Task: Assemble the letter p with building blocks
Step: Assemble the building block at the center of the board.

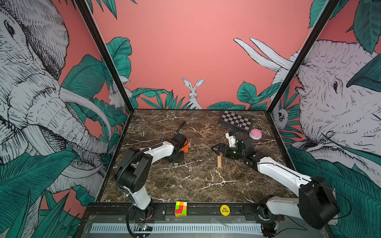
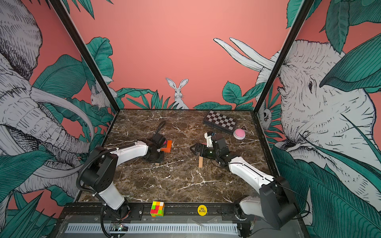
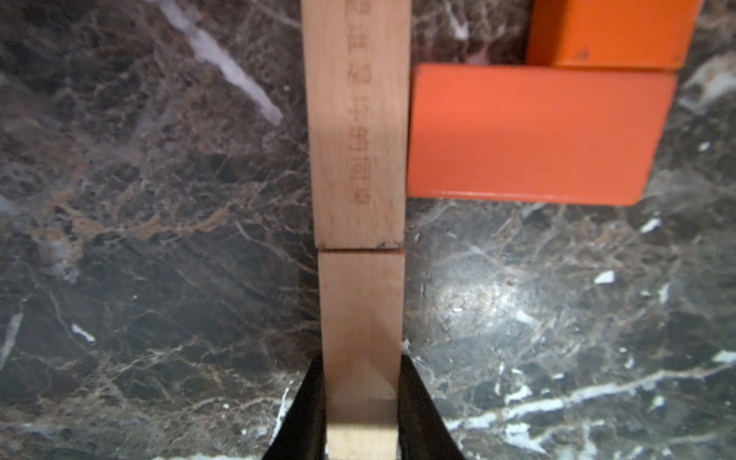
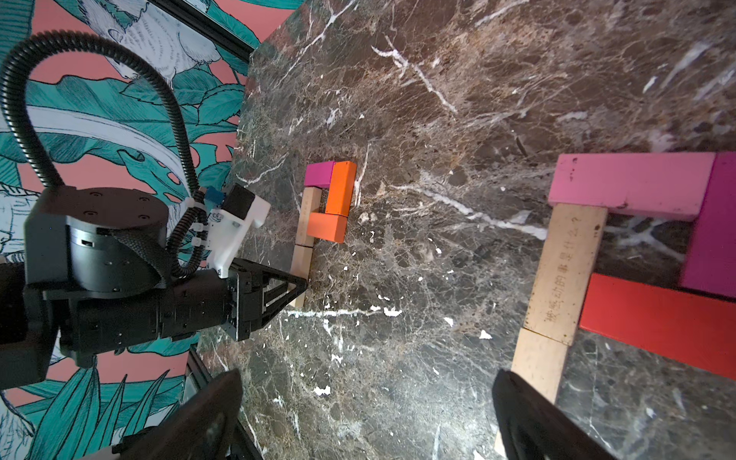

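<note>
My left gripper [image 3: 360, 418] is shut on the near end of a plain tan block [image 3: 360, 314] lying on the marble. That block butts end to end against a second tan block [image 3: 358, 119], and two orange blocks [image 3: 533, 135] lie beside it. The right wrist view shows this group with a magenta block [image 4: 318, 174] capping it, and the left gripper [image 4: 298, 283] at its tail. Nearer lies a second group: pink [image 4: 629, 185], magenta [image 4: 713, 227], red [image 4: 657, 318] and two tan blocks [image 4: 565, 275]. My right gripper [image 4: 366, 418] is open and empty beside that group's tail, above a tan block [image 1: 219, 161].
A black-and-white checkered box [image 1: 235, 121] and a pink round button [image 1: 255, 134] sit at the back right. The multicoloured puzzle cube [image 1: 181, 209] and a yellow disc [image 1: 224, 210] rest on the front rail. Walls close in three sides of the marble table [image 1: 185, 185].
</note>
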You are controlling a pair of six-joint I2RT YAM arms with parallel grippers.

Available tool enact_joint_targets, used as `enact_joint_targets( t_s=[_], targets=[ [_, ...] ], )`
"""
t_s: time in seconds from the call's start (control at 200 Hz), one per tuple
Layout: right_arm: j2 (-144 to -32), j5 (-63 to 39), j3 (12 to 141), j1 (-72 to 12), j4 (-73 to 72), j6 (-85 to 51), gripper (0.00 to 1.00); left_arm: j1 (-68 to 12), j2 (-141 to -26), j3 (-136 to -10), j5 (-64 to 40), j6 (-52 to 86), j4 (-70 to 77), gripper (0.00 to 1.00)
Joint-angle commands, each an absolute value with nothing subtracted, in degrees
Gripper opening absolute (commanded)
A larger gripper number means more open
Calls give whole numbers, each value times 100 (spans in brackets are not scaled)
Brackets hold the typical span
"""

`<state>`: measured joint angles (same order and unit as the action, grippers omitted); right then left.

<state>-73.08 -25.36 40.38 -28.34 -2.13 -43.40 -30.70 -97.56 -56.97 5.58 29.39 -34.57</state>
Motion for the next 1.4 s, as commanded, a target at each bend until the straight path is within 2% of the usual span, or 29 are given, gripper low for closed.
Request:
enact_joint_targets(
  t_s=[0.0, 0.405, 0.575, 0.745, 1.115, 1.395],
  targets=[
    [-7364, -2580, 3999, -2826, -433, -4385, 98, -3023, -10024, -5590, 622, 3002, -3665, 23],
    [-7364, -2581, 3977, -2826, -448, -4395, 98, -3023, -10051, -5599, 642, 3001, -3696, 27],
    [-7356, -2575, 3983, -2823, -456, -4403, 98, -3025, -10009, -5586, 640, 2996, -3722, 37],
    [-7351, -2584, 3973, -2828, -474, -4417, 98, -3023, -9923, -5560, 710, 2989, -3762, 42],
    [-7293, -2545, 3972, -2824, -464, -4404, 98, -3025, -9600, -5594, 660, 2944, -3906, 43],
    [-7258, -2357, 4399, -2808, 85, -4054, 98, -3023, -8978, -5628, 696, 2891, -4222, 43]
  ],
)
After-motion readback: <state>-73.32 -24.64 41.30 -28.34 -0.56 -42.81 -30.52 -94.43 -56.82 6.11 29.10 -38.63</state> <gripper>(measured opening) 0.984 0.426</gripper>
